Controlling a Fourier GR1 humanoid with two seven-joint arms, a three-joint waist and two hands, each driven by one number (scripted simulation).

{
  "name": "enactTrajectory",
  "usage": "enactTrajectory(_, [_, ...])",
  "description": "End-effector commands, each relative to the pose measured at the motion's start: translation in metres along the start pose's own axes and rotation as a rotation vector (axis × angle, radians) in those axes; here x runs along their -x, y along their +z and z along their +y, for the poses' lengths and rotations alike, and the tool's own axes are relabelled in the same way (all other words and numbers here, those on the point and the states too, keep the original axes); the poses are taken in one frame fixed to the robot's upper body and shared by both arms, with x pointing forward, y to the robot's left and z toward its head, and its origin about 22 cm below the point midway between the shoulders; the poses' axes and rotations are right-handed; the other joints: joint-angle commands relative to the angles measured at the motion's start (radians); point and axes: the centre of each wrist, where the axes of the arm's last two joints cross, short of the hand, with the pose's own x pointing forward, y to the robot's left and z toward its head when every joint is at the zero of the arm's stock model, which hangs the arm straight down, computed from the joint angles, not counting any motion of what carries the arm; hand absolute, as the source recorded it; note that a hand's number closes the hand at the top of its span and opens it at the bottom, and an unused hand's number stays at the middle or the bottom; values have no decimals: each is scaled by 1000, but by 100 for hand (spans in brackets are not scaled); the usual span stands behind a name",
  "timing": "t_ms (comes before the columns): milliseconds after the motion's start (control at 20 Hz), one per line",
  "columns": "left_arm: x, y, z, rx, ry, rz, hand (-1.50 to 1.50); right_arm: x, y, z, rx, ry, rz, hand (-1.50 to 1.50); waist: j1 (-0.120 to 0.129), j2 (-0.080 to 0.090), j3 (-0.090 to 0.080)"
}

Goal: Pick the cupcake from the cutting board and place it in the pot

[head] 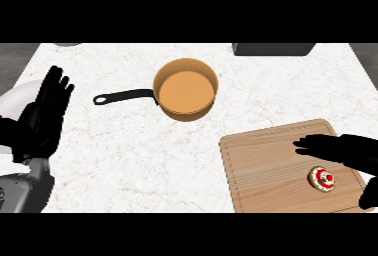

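1. The right hand (341, 150) hovers over the wooden cutting board (266, 170), fingers straight and pointing left, holding nothing.
2. The cupcake (322, 178) sits on the board just beside that hand, seen from above as a round shape.
3. The orange pot (186, 89) stands well apart, its black handle pointing left.
4. The left hand (43, 117) rests open at the left edge, fingers up.

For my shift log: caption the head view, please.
Right hand open over the cutting board by the cupcake; empty pot beyond; left hand resting open at left edge.
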Motion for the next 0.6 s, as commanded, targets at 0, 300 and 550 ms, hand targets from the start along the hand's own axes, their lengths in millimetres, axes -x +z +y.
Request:
enactTrajectory(0, [26,12,-1,-7,11,15,0,0,-1,19,-12,-14,-37,-150,-3,-1,0])
enactTrajectory(300, [13,0,20,0,-1,-1,0,5,-15,20,-24,3,2,-150,-2,0,0])
enactTrajectory(550, [7,5,12,2,-10,15,0,3,-14,15,-25,-7,29,-150,-3,-1,0])
